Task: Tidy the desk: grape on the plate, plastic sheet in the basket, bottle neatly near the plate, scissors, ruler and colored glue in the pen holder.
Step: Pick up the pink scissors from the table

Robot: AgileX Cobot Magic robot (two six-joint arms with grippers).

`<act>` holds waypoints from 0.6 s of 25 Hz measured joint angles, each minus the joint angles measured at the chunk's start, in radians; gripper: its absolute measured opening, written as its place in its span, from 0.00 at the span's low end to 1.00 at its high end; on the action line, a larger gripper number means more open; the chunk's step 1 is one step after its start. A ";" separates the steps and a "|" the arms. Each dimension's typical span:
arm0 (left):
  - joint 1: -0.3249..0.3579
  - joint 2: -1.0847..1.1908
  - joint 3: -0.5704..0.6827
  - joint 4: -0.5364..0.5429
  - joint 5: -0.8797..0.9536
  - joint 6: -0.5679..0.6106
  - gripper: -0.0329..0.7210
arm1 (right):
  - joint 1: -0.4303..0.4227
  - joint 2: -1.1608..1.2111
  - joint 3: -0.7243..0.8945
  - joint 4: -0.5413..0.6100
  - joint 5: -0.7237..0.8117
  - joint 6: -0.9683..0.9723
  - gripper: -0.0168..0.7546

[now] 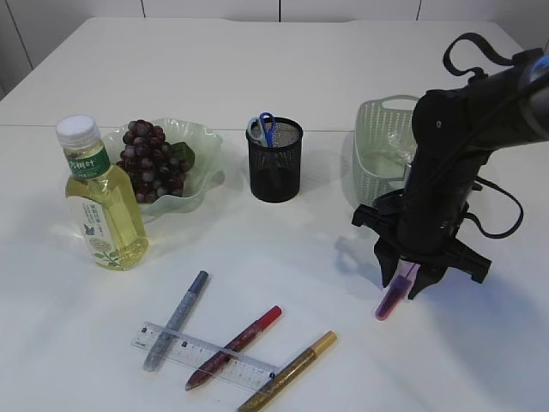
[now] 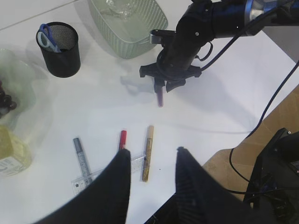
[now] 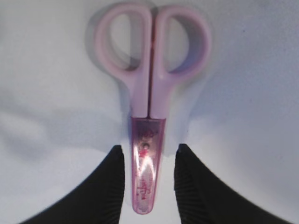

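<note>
With the black mesh pen holder (image 1: 274, 160) as the fixed mark, the bottle (image 1: 99, 197) of yellow liquid stands upright far to its left and a little nearer the camera. Between bottle and holder, the pale green plate (image 1: 199, 144) carries the bunch of dark grape (image 1: 152, 160); the plate sits just left of the holder without touching it. A pair of blue-handled scissors (image 1: 264, 127) stands inside the holder, handles up.

In front of the holder, towards the near edge of the table (image 1: 283, 69), lie the clear ruler (image 1: 203, 355) and three colored glue pens: a grey one (image 1: 176, 320) and a red one (image 1: 233, 348) crossing the ruler, and a gold one (image 1: 287, 372) whose middle lies by its right end.

Right of the holder stands the light green basket (image 1: 376, 150), with crumpled clear plastic sheet (image 1: 400, 146) inside.

Further right and nearer than the holder, the right gripper (image 1: 410, 281) hangs over the table, pointing down. Its jaws stand partly open with the pink scissors (image 3: 148, 112) between them: the translucent blade cover runs down the gap and the handles stick out beyond the fingertips. Whether the pads touch the cover cannot be told from the right wrist view, which shows a sliver of space on each side.

The left gripper (image 2: 152, 165) hovers high over the near table edge, jaws partly open and empty.
</note>
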 joint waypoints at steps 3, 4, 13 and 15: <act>0.000 0.000 0.000 0.000 0.000 0.000 0.37 | 0.000 0.000 0.000 0.000 0.000 0.000 0.41; 0.000 0.000 0.000 0.000 0.000 0.000 0.37 | 0.000 0.000 0.000 0.000 0.000 0.000 0.41; 0.000 0.000 0.000 0.000 0.000 0.000 0.37 | 0.000 0.000 0.000 0.000 -0.002 0.000 0.41; 0.000 0.000 0.000 0.000 0.000 0.000 0.37 | 0.000 0.000 0.000 -0.002 -0.003 0.000 0.41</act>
